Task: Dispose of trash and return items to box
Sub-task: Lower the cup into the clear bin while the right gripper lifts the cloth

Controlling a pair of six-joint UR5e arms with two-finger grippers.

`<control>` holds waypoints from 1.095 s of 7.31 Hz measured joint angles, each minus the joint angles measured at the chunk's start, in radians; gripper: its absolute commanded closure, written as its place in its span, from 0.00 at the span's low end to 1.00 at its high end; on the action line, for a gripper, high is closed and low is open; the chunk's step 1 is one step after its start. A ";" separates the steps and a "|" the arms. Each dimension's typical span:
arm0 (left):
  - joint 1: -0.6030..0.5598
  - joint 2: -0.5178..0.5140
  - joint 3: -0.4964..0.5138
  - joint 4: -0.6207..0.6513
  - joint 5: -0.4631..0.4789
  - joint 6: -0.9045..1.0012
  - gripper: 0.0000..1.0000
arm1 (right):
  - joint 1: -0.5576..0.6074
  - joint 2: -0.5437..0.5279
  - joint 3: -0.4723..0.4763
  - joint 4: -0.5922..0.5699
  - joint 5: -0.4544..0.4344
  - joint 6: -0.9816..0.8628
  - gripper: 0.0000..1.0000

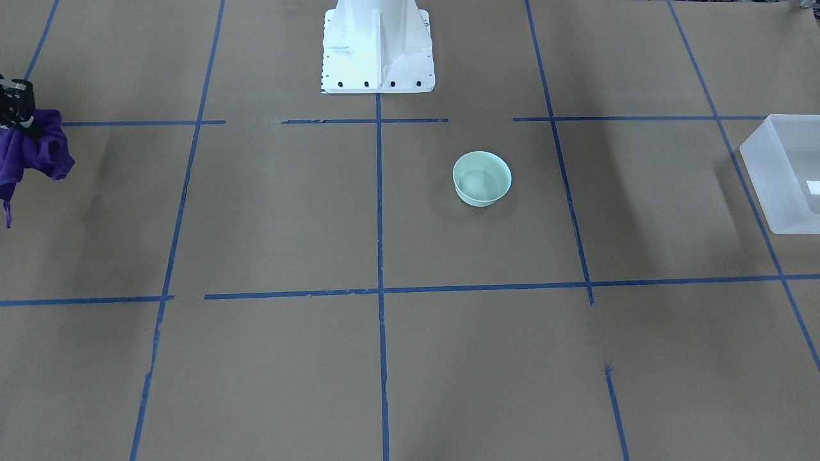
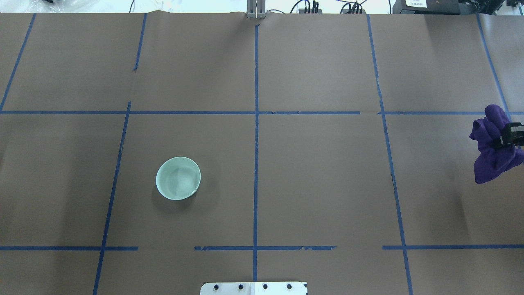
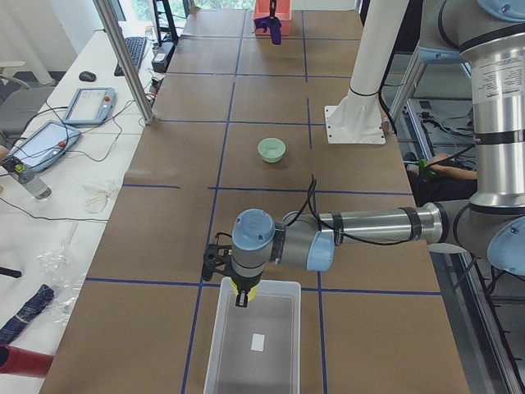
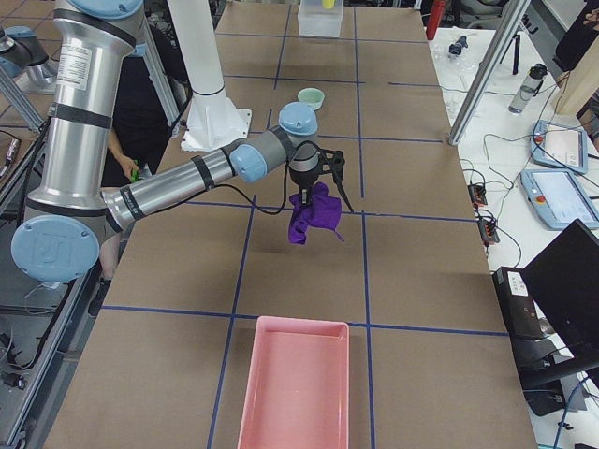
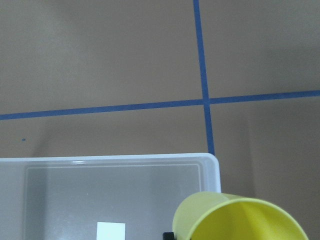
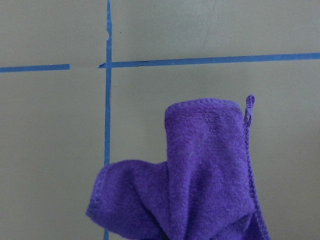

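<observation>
My left gripper is shut on the small yellow cup, which it holds just above the near end of the translucent white box. The cup also shows in the exterior left view. The box's rim and its white label lie below the cup. The box also sits at the table's edge in the front view. My right gripper is shut on a purple cloth that hangs above the table. The cloth also shows in the right wrist view and the exterior right view.
A pale green bowl stands empty on the brown table, on the robot's left of centre; it also shows in the front view. A pink tray sits at the table's end on the robot's right. The white robot base stands at mid table.
</observation>
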 measured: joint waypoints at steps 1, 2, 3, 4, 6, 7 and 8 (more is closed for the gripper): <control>-0.004 0.002 0.039 -0.003 -0.001 0.014 1.00 | 0.037 0.003 0.000 -0.002 0.022 -0.007 1.00; -0.005 0.005 0.061 -0.007 -0.004 0.007 1.00 | 0.074 0.005 0.000 -0.003 0.043 -0.017 1.00; -0.002 0.004 0.080 -0.015 -0.009 -0.006 1.00 | 0.107 0.006 0.000 -0.005 0.056 -0.040 1.00; 0.003 0.003 0.099 -0.028 -0.012 -0.014 1.00 | 0.134 0.007 0.001 -0.013 0.063 -0.074 1.00; 0.053 0.002 0.139 -0.074 -0.053 -0.019 1.00 | 0.208 0.013 0.002 -0.093 0.066 -0.220 1.00; 0.090 0.002 0.157 -0.103 -0.073 -0.025 1.00 | 0.255 0.030 0.001 -0.164 0.066 -0.319 1.00; 0.118 0.002 0.175 -0.133 -0.085 -0.032 1.00 | 0.305 0.047 -0.001 -0.240 0.065 -0.417 1.00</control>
